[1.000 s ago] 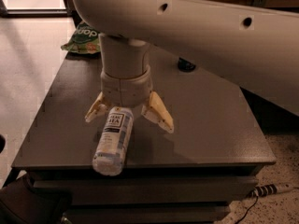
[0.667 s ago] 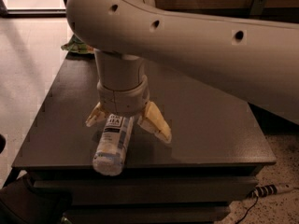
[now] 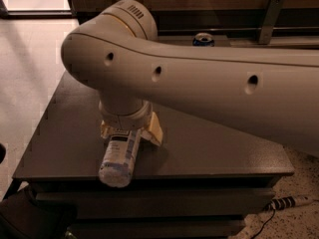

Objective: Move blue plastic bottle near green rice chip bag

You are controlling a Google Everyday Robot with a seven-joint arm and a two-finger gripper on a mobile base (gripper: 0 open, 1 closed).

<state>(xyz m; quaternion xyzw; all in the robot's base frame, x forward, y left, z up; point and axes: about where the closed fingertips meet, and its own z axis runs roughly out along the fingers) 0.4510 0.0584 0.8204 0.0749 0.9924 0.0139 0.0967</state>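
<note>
The blue plastic bottle [image 3: 119, 157] lies on its side on the dark table [image 3: 209, 148], its near end reaching the front edge. Its white-and-pale-blue label faces up. My gripper [image 3: 130, 131] comes down from above over the bottle's far half. The tan fingers [image 3: 155, 128] are closing in on both sides of the bottle. The bottle's cap end is hidden under the wrist. The green rice chip bag is hidden behind my arm.
My large white arm [image 3: 199, 78] crosses the view and covers the back of the table. The top of a dark blue soda can [image 3: 203, 39] shows above it at the back. A power strip [image 3: 289, 202] lies on the floor at the right.
The arm has swung lower and further across the view, hiding the green bag. The fingers, spread wide beside the bottle before, are now closing in on it.
</note>
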